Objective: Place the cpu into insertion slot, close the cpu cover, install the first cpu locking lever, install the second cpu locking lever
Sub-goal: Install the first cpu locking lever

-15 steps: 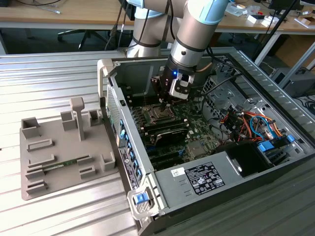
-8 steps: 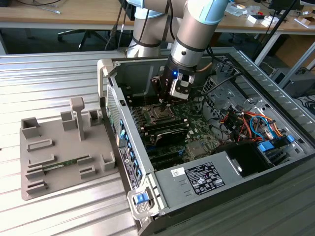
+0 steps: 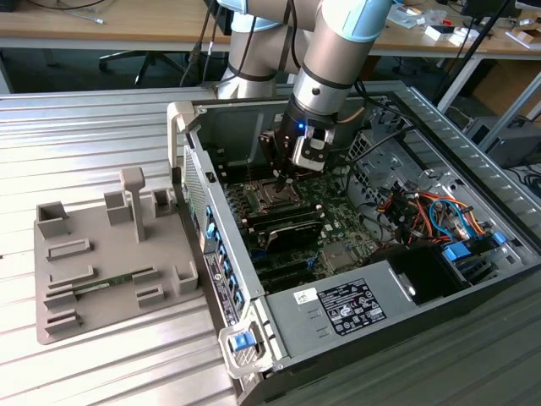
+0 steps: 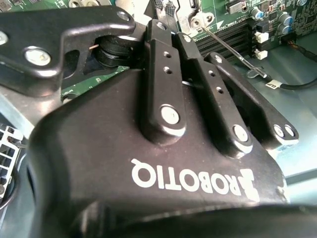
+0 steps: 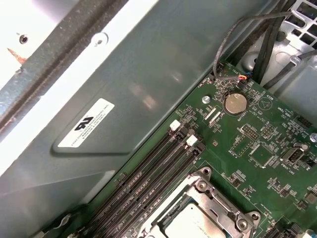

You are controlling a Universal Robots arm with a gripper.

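Presently, item by item. Gripper (image 3: 286,176): lowered inside the open computer case (image 3: 473,169), poised directly over the socket area of the green circuit board (image 5: 257,144). Fingers (image 4: 166,74): in the second wrist view the two black fingers lie close side by side with only a thin gap between them; whether anything is pinched in that gap cannot be told.

Cpu (image 5: 190,227): silver-grey top, already seated in the insertion slot (image 3: 275,196). Cpu cover (image 5: 210,196): appears folded down around the chip, its frame flat on the socket (corner screws visible).

Locking lever (image 4: 230,49): a thin metal rod slanting away from the cover's corner beside the fingertips, near the long black memory slots (image 5: 148,183). It lies just off the fingertips, its long axis running obliquely past them.

Grey fixture tray (image 3: 110,254): rests on the ribbed tabletop (image 3: 84,127), well apart from the case.
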